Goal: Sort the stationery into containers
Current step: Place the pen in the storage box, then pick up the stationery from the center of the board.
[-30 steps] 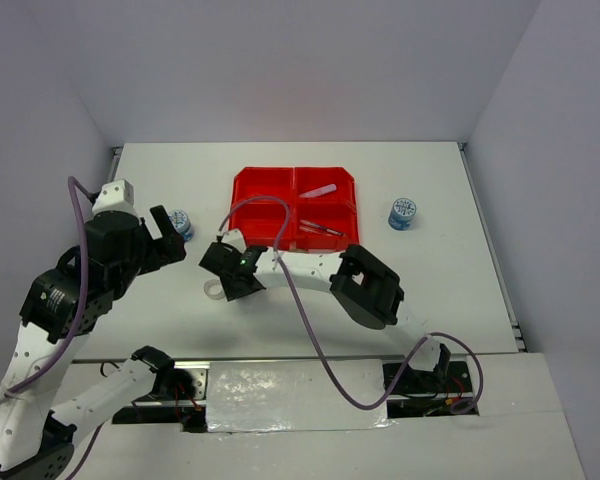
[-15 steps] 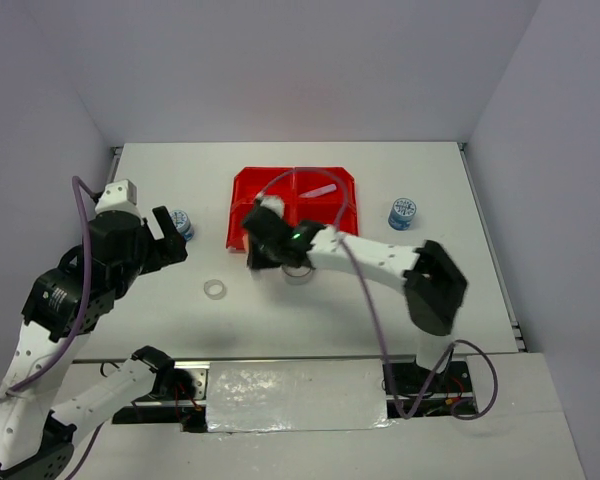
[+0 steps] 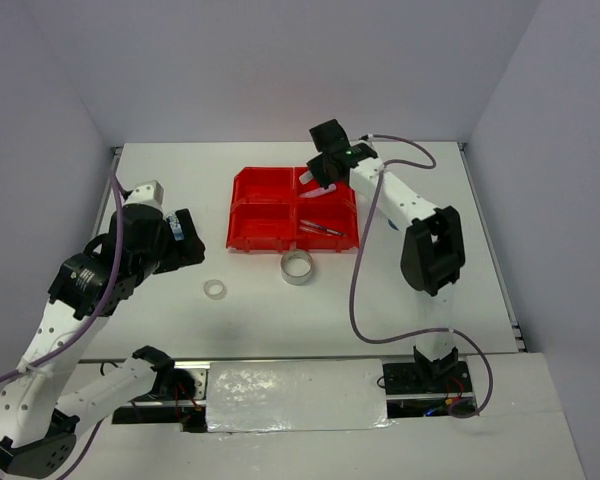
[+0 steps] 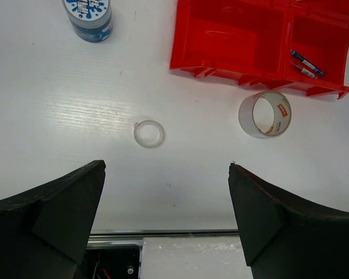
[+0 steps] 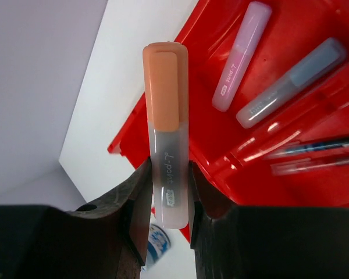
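My right gripper (image 5: 170, 174) is shut on the orange stub (image 5: 164, 116), a capped stick with a clear body, held above the far side of the red tray (image 5: 305, 23). A pink stick (image 5: 241, 55), a blue stick (image 5: 291, 81) and thin pens (image 5: 314, 154) lie in its compartments. From above, the right gripper (image 3: 325, 170) hangs over the far right compartment of the tray (image 3: 262, 228). The silvery tape ring (image 3: 297, 268) and the small clear ring (image 3: 215, 289) lie on the table. My left gripper (image 4: 167, 215) stands open and empty, high above the clear ring (image 4: 149, 133).
A blue-patterned jar (image 4: 88, 17) stands on the table left of the tray (image 4: 221, 35), with the tape ring (image 4: 265, 114) just in front of the tray. The left gripper (image 3: 188, 240) is at the table's left. The near table edge runs below.
The right arm has swung from the table near the clear ring up to the tray's far right compartment, shut on the orange stub. The left arm shifted slightly.
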Available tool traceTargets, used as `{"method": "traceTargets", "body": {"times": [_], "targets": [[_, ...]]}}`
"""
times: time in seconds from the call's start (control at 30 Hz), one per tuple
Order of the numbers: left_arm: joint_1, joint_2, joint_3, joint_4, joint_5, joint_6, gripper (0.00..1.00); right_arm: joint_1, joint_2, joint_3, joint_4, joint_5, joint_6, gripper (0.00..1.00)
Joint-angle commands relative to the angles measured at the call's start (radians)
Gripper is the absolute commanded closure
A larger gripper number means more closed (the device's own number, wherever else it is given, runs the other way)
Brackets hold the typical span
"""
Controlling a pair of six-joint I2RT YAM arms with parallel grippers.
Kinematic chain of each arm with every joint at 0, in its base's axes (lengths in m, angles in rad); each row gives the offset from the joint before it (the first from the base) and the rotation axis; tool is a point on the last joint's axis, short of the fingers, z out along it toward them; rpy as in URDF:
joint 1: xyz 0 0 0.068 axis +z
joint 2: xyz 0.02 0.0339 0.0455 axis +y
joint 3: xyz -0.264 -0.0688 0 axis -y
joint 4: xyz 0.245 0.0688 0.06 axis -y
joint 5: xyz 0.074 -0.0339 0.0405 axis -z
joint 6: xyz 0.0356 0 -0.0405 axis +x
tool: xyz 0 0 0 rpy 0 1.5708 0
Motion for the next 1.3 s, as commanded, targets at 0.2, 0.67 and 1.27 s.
{"method": "traceTargets", "body": {"times": [0.2, 0.67, 1.27], "targets": [[-0.002, -0.009, 0.039, -0.022, 0.017, -0.02, 0.01, -0.052, 0.122, 0.14, -0.133, -0.021, 0.198, 0.96], [-0.001, 0.092, 0.068, -0.051, -0.058, -0.041, 0.01, -0.101, 0.17, 0.15, 0.036, -0.178, -0.013, 0.18], [0.472, 0.965, 0.518, 0.067, 0.064, 0.045, 0.01, -0.07, -0.726, -0.432, -0.027, -0.473, -0.825, 0.0]]}}
